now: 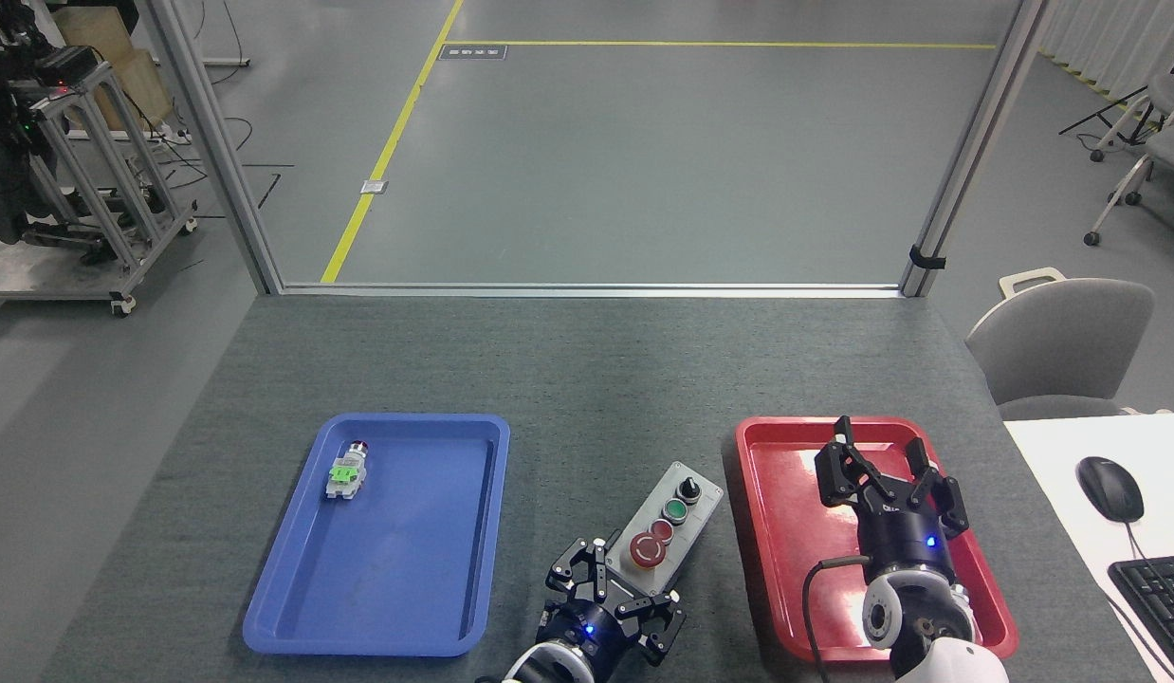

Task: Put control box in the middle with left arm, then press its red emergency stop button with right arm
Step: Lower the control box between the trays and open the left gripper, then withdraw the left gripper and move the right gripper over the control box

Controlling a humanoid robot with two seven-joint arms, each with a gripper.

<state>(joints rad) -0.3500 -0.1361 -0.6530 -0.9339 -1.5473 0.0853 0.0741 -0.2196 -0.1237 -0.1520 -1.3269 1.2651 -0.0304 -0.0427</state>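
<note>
We see the control box (665, 527) lying on the grey table (587, 370) in the gap between the blue tray (265, 626) on the left and the red tray (767, 607) on the right, set at a slant so that its far end leans right toward the red tray's left rim. That far corner comes just beside the rim, though we cannot tell whether the two touch, while a strip of bare table separates the box from the blue tray. Along its light top run a black knob (687, 489) at the far end, a green button (675, 511), a small red button (662, 528) and, nearest us, the red emergency stop button (649, 549) on its yellow collar. Our left gripper (614, 602) sits at the box's near end, close to the near edge of the table, its black fingers (573, 574) spread to either side of that end; whether they press the box or only flank it we cannot tell. Our right gripper (881, 474) hangs over the red tray with its fingers fanned wide and nothing between them, well to the right of the box. A small silver-and-green switch part (344, 475) lies in the far left corner of the blue tray. Beyond both trays the table is bare up to its far edge, where a metal frame rail (587, 288) runs across. A grey chair (1061, 341) stands off the right edge.
</note>
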